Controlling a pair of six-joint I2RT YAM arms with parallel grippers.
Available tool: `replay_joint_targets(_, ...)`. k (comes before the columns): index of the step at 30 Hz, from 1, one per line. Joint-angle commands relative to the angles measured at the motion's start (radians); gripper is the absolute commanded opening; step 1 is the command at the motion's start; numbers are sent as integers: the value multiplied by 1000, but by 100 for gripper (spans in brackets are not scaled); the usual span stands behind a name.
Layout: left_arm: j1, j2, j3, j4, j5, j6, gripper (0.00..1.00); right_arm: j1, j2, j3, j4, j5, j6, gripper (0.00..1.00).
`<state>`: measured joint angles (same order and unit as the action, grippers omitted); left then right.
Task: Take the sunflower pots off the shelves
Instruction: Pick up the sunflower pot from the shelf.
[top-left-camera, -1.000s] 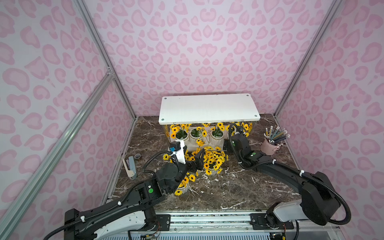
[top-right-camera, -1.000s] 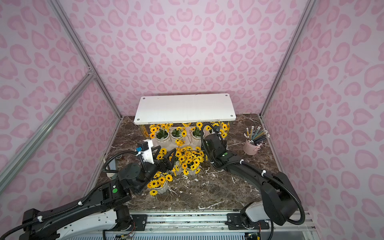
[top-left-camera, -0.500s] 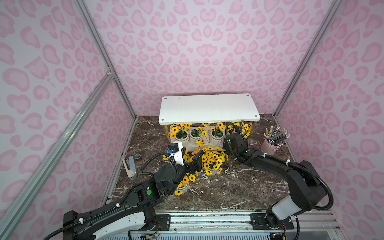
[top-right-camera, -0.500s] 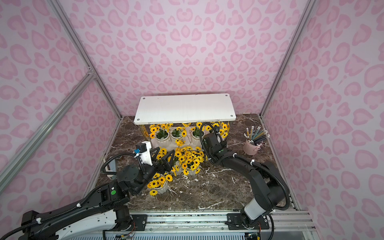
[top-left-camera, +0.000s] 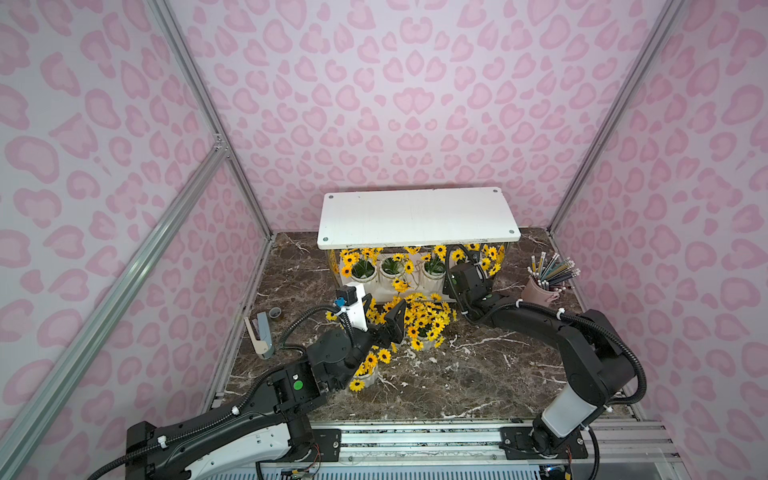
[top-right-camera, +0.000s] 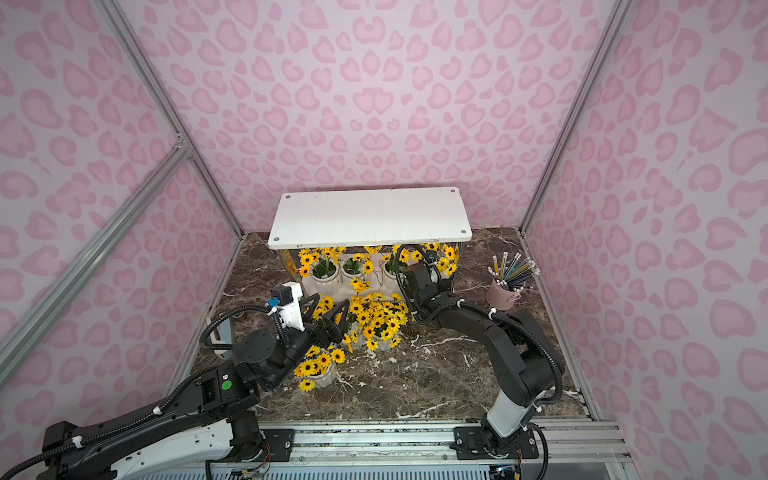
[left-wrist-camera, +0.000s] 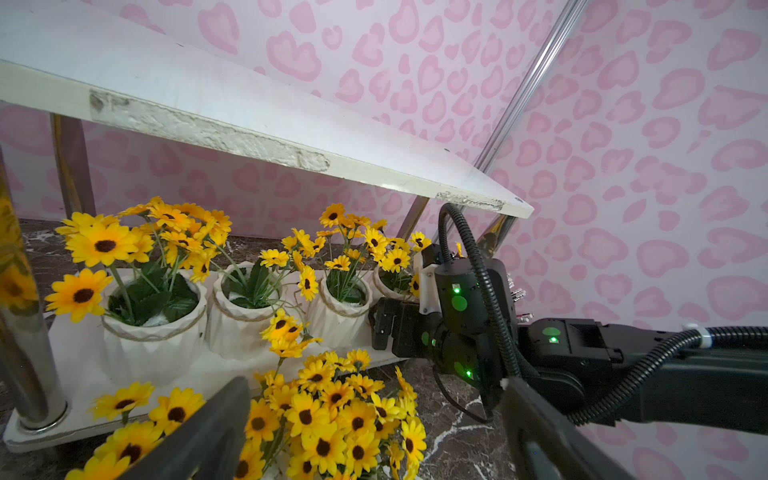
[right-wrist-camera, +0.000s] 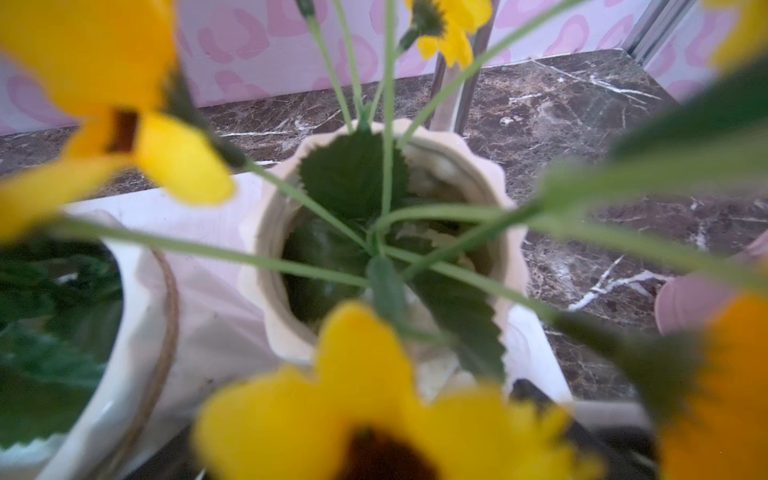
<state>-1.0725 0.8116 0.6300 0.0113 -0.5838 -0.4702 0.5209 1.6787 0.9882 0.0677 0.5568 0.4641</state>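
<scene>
The shelves (top-left-camera: 417, 216) are a white rack whose top board is bare. Its lower board (left-wrist-camera: 91, 374) holds several sunflower pots (left-wrist-camera: 151, 328) in a row. My right gripper (top-left-camera: 473, 266) reaches under the top board to the rightmost pot (right-wrist-camera: 382, 241), which still stands on the lower board. One finger (left-wrist-camera: 384, 328) shows beside that pot; blurred flowers hide the tips in the right wrist view, and the jaws look open. My left gripper (top-right-camera: 326, 309) is open above a cluster of pots (top-left-camera: 424, 320) on the floor. Another pot (top-left-camera: 370, 370) stands nearer the front.
A pink bucket of pencils (top-left-camera: 540, 291) stands on the marble floor right of the rack. A beige and grey tool (top-left-camera: 259, 332) and a small grey ring (top-left-camera: 274, 311) lie near the left wall. Chrome legs (left-wrist-camera: 25, 353) hold up the rack's corners.
My right arm has pushed forward and a little left, bringing its gripper under the top board to the rightmost pot. The left arm has barely moved.
</scene>
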Motion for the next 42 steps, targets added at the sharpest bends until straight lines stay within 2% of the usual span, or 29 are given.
replay_joint_targets(1,0,0,2,45,2,13,96,-2,15,19,34,0,0,98)
replay_joint_targets(14,0,-6,3,48,2,26,96,-10,39,12,65,-66,-7,98)
replay_joint_targets(19,0,-11,2,50,1,28,96,-31,45,20,53,-51,-7,98)
replay_joint_targets(27,0,-9,3,59,9,35,96,-48,33,-21,160,-57,-57,98)
replay_joint_targets(42,0,1,7,81,21,44,96,-41,94,-37,321,51,-98,98)
